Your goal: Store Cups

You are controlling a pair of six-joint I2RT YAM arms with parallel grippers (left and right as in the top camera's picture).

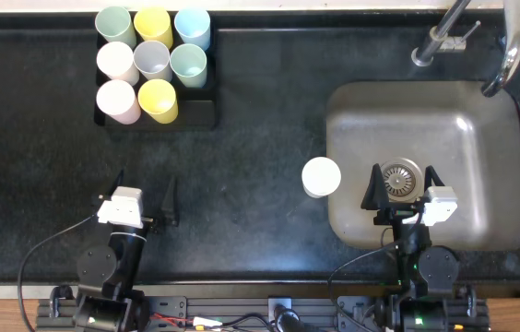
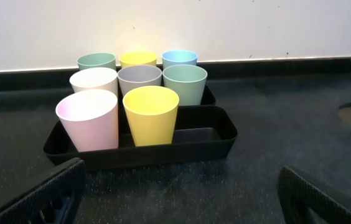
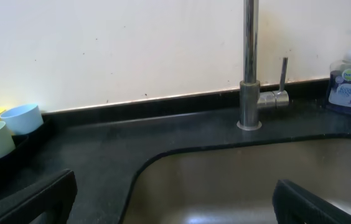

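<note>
**A:** What is taking up the most room?
**B:** The black counter [image 1: 260, 138] is stretching across everything, and the steel sink [image 1: 481, 120] is sitting in its right part.
**A:** And the tray?
**B:** The tray [image 1: 212, 101] is lying at the counter's far left. It is carrying eight cups [image 1: 154, 63] in three rows, leaving its near right compartment open.
**A:** The arms?
**B:** The left gripper [image 1: 146, 180] is hanging over the counter facing the tray, jaws apart and gripping nothing. The right gripper [image 1: 402, 175] is hovering at the sink's near side, jaws likewise apart.
**A:** Any loose cup?
**B:** A white cup [image 1: 321, 176] is standing on the counter just beside the sink's left rim, well apart from the tray.
</note>
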